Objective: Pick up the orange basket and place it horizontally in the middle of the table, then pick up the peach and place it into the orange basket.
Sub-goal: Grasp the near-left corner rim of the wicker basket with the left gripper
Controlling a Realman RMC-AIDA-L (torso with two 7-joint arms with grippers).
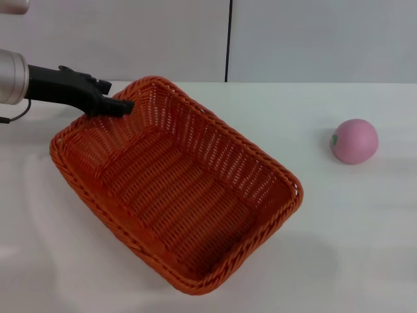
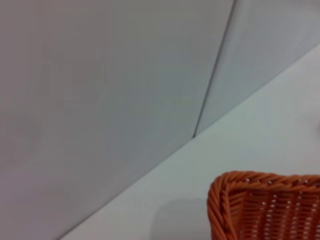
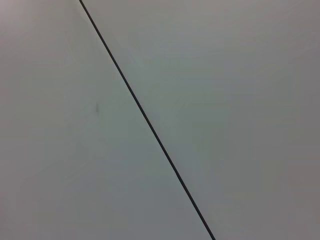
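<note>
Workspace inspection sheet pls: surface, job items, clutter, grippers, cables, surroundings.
Surface: the table, white, bare around the items.
Job's things: the orange basket lies diagonally, left of centre, nothing inside. The peach sits on the table to the basket's right, apart from it.
Clutter: nothing seen.
Grippers: the left gripper is at the basket's far-left rim; grip not discernible. Right gripper not in view; its wrist camera shows only a plain surface with a dark seam.
Cables: a thin dark cable below the left arm.
Surroundings: the wall, grey panels with a vertical seam.
</note>
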